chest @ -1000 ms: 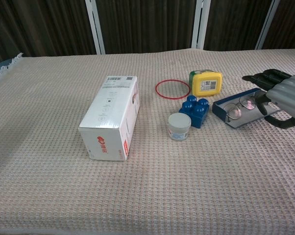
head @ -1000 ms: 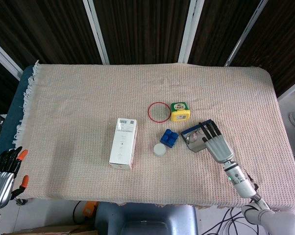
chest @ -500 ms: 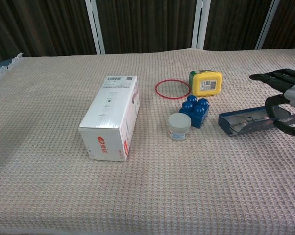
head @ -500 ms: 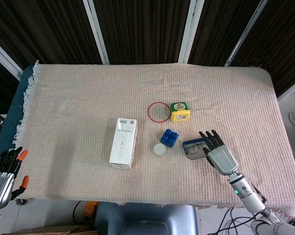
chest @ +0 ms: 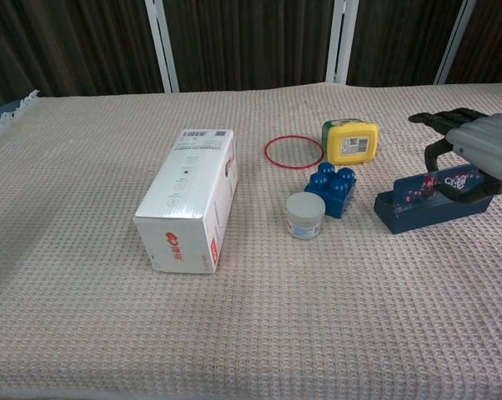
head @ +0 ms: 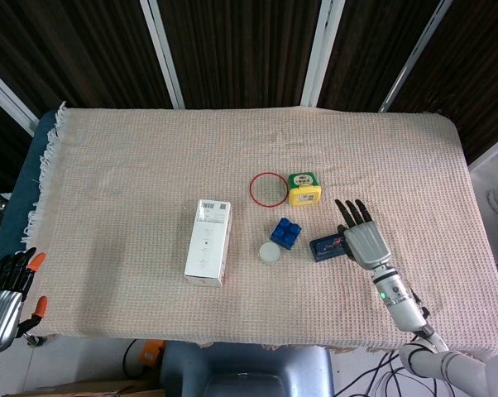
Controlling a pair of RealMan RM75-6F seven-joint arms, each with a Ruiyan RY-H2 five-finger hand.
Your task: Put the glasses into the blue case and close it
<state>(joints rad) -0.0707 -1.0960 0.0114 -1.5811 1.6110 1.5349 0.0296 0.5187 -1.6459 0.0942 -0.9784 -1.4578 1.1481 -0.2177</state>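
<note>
The blue case (head: pixel 325 246) (chest: pixel 418 210) lies partly open on the cloth at the right of the table, its patterned lid tilted up. The glasses are not visible; the lid hides whatever is inside. My right hand (head: pixel 361 238) (chest: pixel 474 157) reaches over the case's right end, fingers stretched out and spread, thumb touching the lid's top. It grips nothing. My left hand (head: pixel 1 299) hangs off the table's near left corner, fingers extended and empty, seen only in the head view.
A blue toy brick (head: pixel 286 232) (chest: pixel 330 187) and a small white jar (head: pixel 270 253) (chest: pixel 304 215) sit just left of the case. A yellow tape measure (head: pixel 304 188) (chest: pixel 349 140) and red ring (head: pixel 267 189) (chest: pixel 293 152) lie behind. A white carton (head: pixel 208 253) (chest: pixel 188 200) stands mid-table.
The case's lid has come partway down: the glasses showed in the open case before, and now the case is nearly shut. My right hand moved with the lid. The left hand stayed put.
</note>
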